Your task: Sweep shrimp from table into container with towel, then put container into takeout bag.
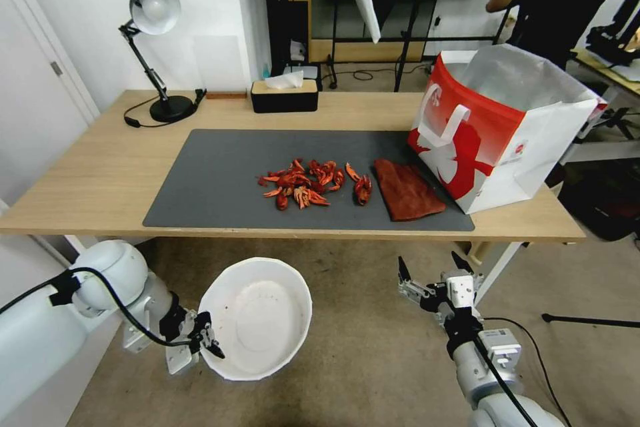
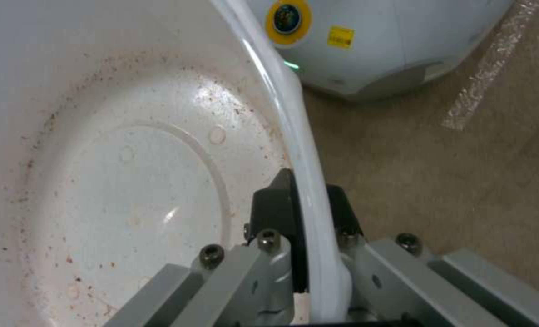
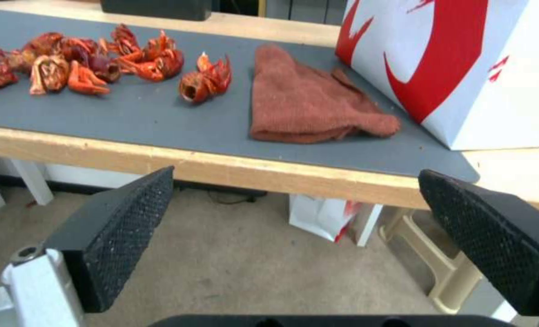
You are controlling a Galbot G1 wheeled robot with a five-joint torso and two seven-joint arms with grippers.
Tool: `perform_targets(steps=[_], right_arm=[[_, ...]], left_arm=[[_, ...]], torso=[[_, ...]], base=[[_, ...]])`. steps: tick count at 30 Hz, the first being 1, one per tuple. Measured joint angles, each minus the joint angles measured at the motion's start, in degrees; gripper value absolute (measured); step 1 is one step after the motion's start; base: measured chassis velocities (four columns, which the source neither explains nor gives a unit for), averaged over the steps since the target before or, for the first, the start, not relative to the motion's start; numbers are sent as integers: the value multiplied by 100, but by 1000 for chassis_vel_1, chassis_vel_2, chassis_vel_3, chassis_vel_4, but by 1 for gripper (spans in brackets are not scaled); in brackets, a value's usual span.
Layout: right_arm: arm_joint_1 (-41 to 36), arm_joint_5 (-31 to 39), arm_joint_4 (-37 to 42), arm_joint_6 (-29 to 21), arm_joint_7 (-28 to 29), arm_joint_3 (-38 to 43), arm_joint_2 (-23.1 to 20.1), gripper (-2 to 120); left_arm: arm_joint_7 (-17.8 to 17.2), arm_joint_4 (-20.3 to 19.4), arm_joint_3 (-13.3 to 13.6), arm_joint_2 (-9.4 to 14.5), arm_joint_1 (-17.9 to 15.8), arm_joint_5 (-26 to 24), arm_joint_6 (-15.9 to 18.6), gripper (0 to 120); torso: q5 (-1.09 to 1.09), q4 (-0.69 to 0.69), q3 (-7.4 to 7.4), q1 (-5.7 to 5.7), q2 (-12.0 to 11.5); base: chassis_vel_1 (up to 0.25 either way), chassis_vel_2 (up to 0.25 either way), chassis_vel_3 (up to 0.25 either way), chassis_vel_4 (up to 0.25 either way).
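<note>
Gripping container point(image 1: 257, 318) rim, left hand point(image 1: 208, 341); below table point(image 1: 100, 180) edge.

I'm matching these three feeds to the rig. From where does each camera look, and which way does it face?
Head: high, facing forward and down on the table; both arms show, left gripper gripping the container, right gripper open.
Left wrist: along its fingers into the container.
Right wrist: above table height, facing shrimp and towel.
Shared: head and right wrist both show shrimp, towel, takeout bag.
</note>
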Motion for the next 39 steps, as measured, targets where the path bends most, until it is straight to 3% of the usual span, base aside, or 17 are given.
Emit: perform_targets(steps=[8, 16, 26, 39], right_arm=[[-7, 161, 16, -25, 6, 23, -2, 100], [-39, 219, 81, -26, 16, 72, 2, 100], [123, 257, 101, -44, 116, 46, 21, 100], [1182, 843, -279, -91, 254, 93, -400, 100]], left_arm=[[-31, 650, 626, -733, -852, 183, 51, 0], [-173, 1173, 917, -1091, -1379, 185, 66, 0], [-425, 1240, 1077, -1269, -1534, 186, 65, 0], [-475, 1201, 1257, -1434, -1787, 349, 85, 0]], torso=[[1, -1, 0, 0, 0], [1, -2, 0, 0, 0], [1, -2, 0, 0, 0], [1, -1, 0, 0, 0]], base=[[0, 0, 0, 0], [0, 0, 0, 0], [0, 0, 0, 0], [0, 0, 0, 0]])
